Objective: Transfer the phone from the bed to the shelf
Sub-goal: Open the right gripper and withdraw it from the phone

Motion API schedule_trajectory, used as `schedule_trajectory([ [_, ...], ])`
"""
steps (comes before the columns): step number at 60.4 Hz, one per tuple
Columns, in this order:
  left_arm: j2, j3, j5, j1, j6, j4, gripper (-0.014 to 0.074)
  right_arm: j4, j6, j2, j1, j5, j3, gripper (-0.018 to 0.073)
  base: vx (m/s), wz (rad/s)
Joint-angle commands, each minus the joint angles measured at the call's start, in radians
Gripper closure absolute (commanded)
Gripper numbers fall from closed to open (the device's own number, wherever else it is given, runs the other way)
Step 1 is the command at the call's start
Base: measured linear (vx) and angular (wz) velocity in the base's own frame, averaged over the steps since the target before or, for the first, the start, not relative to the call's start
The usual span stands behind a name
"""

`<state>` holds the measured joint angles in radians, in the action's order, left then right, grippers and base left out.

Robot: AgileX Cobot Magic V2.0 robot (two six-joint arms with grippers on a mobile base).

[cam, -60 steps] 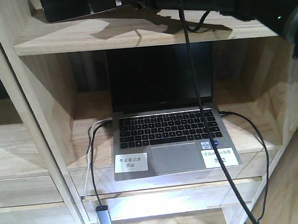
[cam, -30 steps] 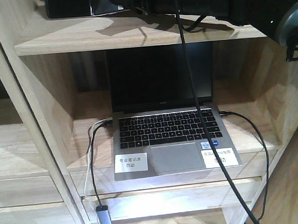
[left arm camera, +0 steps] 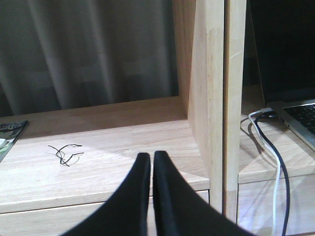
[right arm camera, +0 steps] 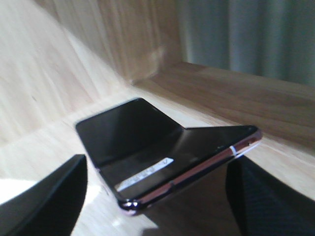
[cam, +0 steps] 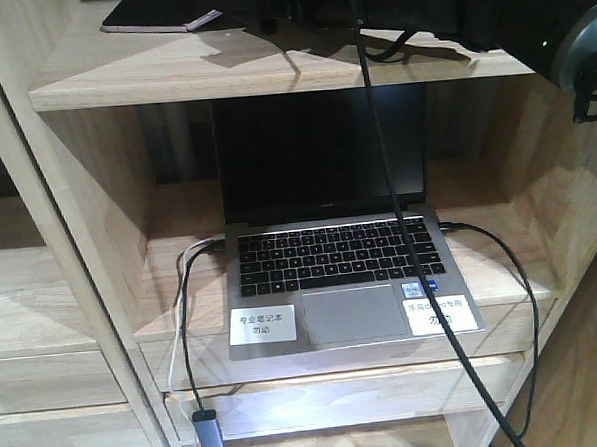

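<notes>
The phone (cam: 157, 16) is a glossy black slab with a metallic edge, lying on the shelf's upper board (cam: 271, 75). In the right wrist view the phone (right arm camera: 142, 142) lies between my right gripper's (right arm camera: 157, 201) spread fingers, and neither finger touches it. My right arm (cam: 407, 7) reaches over that board from the right. My left gripper (left arm camera: 151, 156) is shut on nothing and hovers before a lower shelf board (left arm camera: 98, 162). The bed is out of view.
An open grey laptop (cam: 331, 272) fills the middle compartment, with cables (cam: 481, 274) trailing down to an adapter (cam: 209, 428). A wooden upright divider (left arm camera: 216, 98) stands right of my left gripper. A scrap of black wire (left arm camera: 66, 153) lies on the lower board, with a grey curtain behind it.
The phone was held up at the top edge of the view; now it lies flat on the upper board. The right gripper has let it go and is still at its right end.
</notes>
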<state>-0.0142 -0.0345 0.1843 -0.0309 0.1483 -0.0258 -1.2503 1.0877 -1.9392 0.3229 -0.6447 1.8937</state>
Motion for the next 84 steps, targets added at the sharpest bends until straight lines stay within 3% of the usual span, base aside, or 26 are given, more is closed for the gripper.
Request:
schedule_trajectory([
  [1,-0.011,0.022,-0.072,0.007,-0.006,-0.009,0.0595,-0.011,-0.024,0.058,-0.017,0.022,0.033,-0.0001,0.0,0.0],
  [28,-0.011,0.022,-0.072,0.007,-0.006,-0.009,0.0595,0.183,-0.169,0.158,-0.038,-0.003,0.033,0.003,0.0,0.0],
  [38,-0.011,0.022,-0.072,0.007,-0.006,-0.009,0.0595,0.248,-0.214,0.208,-0.038,-0.022,0.027,0.0225,0.0,0.0],
  [49,-0.011,0.022,-0.072,0.007,-0.006,-0.009,0.0595,0.259,-0.218,0.261,-0.038,-0.093,0.027,0.0576,0.0,0.0],
  [60,-0.011,0.022,-0.072,0.007,-0.006,-0.009,0.0595,0.281,-0.272,0.301,-0.038,-0.154,0.027,0.0566,0.0,0.0],
  [68,-0.011,0.022,-0.072,0.007,-0.006,-0.009,0.0595,0.352,-0.33,0.333,-0.038,-0.148,0.011,0.0566,0.0,0.0],
  [75,-0.011,0.022,-0.072,0.007,-0.006,-0.009,0.0595,0.399,-0.356,0.405,-0.038,-0.05,-0.119,0.0566,0.0,0.0],
  [84,-0.011,0.022,-0.072,0.007,-0.006,-0.009,0.0595,0.389,-0.305,0.549,-0.038,0.105,-0.363,0.0566,0.0,0.0],
])
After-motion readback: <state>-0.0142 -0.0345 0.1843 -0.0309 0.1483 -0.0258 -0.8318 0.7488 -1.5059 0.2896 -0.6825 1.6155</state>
